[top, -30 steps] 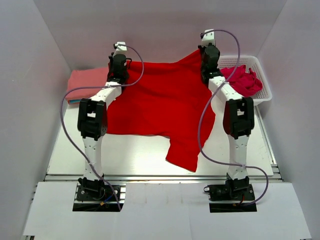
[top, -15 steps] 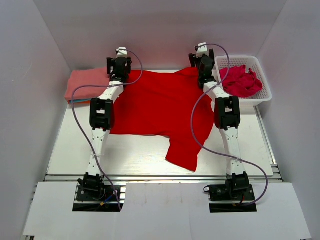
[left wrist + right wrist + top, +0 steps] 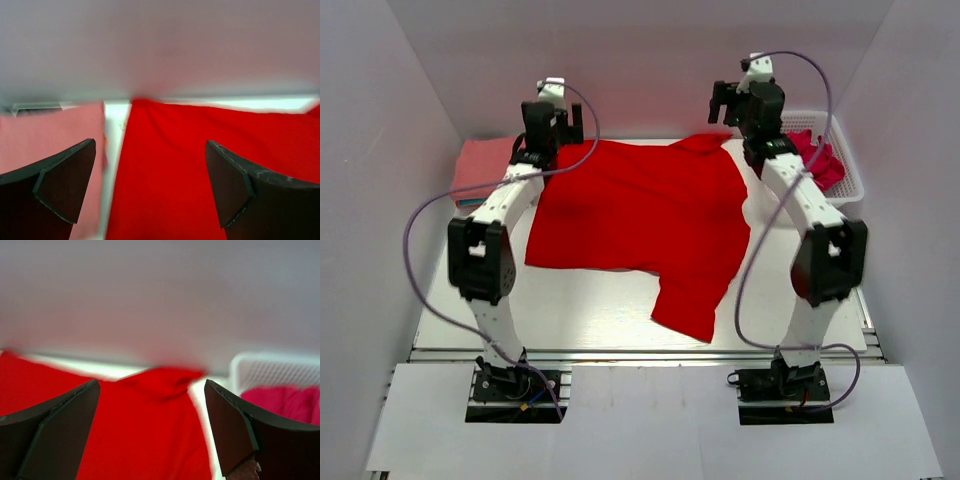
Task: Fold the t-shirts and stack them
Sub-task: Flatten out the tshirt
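Pale walls [image 3: 410, 110] enclose the workspace on three sides, leaving little room beyond the far edge of the glossy white table [image 3: 580, 300], whose smooth top should let cloth slide with little drag. The largest item, a red t-shirt [image 3: 640, 215], lies spread nearly flat across the far half of the table between the two arms, one flap trailing toward the near edge and a small raised fold at its far right corner. It appears light, limp and non-fragile; it would sag and bunch if lifted at one point, so a two-point pinch at opposite corners or along one hem seems the sound hold. A folded salmon-pink t-shirt [image 3: 485, 165] rests at the far left, just beside the red one. A white lattice basket [image 3: 853, 178] at the far right holds a crumpled crimson-pink t-shirt [image 3: 817, 160]. The left gripper [image 3: 150, 145] hovers above the red shirt's far left corner with its jaws wide apart and empty; the right gripper [image 3: 151, 385] hangs likewise over the far right corner, jaws spread, holding nothing.
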Motion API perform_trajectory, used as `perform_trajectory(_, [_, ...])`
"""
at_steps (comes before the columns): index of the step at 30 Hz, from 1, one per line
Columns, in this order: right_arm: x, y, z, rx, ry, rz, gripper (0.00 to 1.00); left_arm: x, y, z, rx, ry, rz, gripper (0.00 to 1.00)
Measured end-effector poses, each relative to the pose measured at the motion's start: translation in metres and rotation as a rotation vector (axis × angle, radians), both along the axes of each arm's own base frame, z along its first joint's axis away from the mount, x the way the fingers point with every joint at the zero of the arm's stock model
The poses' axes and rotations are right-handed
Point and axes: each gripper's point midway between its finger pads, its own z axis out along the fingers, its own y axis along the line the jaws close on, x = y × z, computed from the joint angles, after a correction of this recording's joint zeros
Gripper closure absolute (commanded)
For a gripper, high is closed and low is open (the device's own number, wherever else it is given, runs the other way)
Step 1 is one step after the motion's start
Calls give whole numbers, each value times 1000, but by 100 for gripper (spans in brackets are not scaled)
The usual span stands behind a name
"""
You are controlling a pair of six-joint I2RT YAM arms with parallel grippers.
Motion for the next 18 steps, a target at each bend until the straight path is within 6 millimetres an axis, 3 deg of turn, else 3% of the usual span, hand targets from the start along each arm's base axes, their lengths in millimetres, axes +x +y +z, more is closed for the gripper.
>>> perform_trajectory(2, [-40,7,8,76,41,40,10,-34,-1,-6,-42,36,-18,0])
perform_trajectory(4, [-72,16,-5,131,107,81,10,-65,1,-24,-74,89,-23,0])
perform_trajectory(6, [-96,23,-40,158,216,105,10,-97,4,-54,-102,162,-20,0])
perform_trajectory(12, [-176,25,-205,136,721,53,10,-168,17,-149,-191,387,49,0])
perform_trajectory(15, [-202,17,-247,130,869,0,10,-184,22,-172,-232,451,106,0])
perform_trajectory(18, [-218,9,-266,143,939,-48,10,-186,28,-175,-273,457,171,0])
